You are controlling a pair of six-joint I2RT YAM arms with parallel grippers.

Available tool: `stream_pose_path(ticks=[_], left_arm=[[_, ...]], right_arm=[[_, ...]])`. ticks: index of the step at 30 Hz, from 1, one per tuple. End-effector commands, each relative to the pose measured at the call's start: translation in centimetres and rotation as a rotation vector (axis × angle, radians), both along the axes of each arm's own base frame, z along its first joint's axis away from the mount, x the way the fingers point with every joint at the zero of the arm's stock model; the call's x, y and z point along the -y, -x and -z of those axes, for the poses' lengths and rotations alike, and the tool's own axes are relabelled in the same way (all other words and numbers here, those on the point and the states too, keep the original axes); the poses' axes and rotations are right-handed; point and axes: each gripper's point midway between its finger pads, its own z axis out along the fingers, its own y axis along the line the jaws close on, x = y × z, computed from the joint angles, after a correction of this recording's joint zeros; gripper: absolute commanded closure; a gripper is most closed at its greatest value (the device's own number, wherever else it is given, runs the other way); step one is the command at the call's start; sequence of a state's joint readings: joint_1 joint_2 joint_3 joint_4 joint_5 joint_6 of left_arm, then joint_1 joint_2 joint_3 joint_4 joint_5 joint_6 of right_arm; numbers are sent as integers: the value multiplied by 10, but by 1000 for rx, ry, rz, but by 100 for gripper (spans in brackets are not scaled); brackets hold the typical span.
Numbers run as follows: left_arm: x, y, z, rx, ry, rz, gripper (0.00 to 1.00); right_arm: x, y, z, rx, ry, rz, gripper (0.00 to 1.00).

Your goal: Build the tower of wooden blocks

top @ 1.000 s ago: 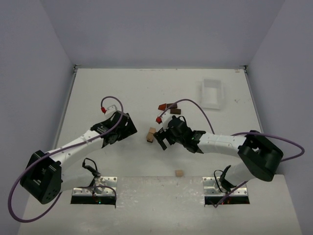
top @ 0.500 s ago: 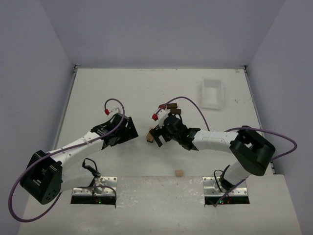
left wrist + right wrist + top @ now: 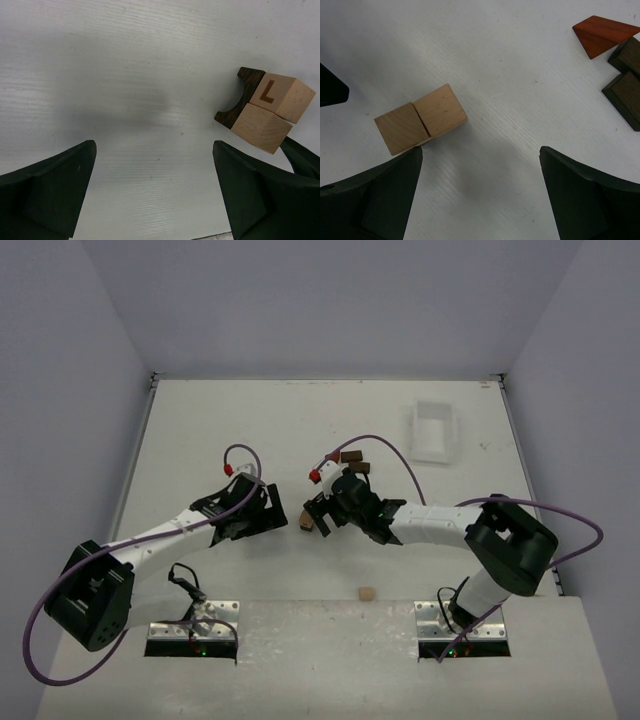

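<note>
Two light tan cubes point(image 3: 440, 110) sit pressed together mid-table, one marked with an L point(image 3: 282, 94). A dark brown arch block point(image 3: 240, 97) stands under them; the group shows in the top view as the block cluster point(image 3: 308, 517). My left gripper point(image 3: 152, 147) is open just left of the cluster, with only bare table between its fingers. My right gripper point(image 3: 481, 150) is open just right of it, its left finger point(image 3: 395, 185) close beside the nearer cube. A small stack shows.
A reddish-brown wedge point(image 3: 602, 35) and two dark brown blocks point(image 3: 625, 92) lie behind the right gripper, also the wedge point(image 3: 335, 457) from above. A lone tan cube point(image 3: 367, 593) sits near the front edge. A white tray point(image 3: 434, 430) stands at back right.
Both grippers have closed in on the tan cubes, the left moving right and the right moving left. Both stayed open; the blocks have not moved.
</note>
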State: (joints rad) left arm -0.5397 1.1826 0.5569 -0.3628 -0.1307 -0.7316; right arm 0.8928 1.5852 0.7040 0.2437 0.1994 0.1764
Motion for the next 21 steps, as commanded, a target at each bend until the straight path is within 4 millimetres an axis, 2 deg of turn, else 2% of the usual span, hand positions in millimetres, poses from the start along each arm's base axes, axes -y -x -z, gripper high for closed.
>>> stream_pose_path(ticks=[1, 10, 14, 21], left_arm=[[16, -6, -4, 31, 39, 56, 0], [25, -11, -1, 20, 34, 76, 0], [29, -12, -1, 21, 35, 87, 0], [30, -21, -3, 39, 23, 52, 0]], right_arm=[[-8, -7, -23, 31, -41, 18, 1], [25, 17, -30, 0, -62, 81, 1], [38, 17, -34, 24, -49, 119, 1], [49, 19, -32, 31, -26, 149, 1]])
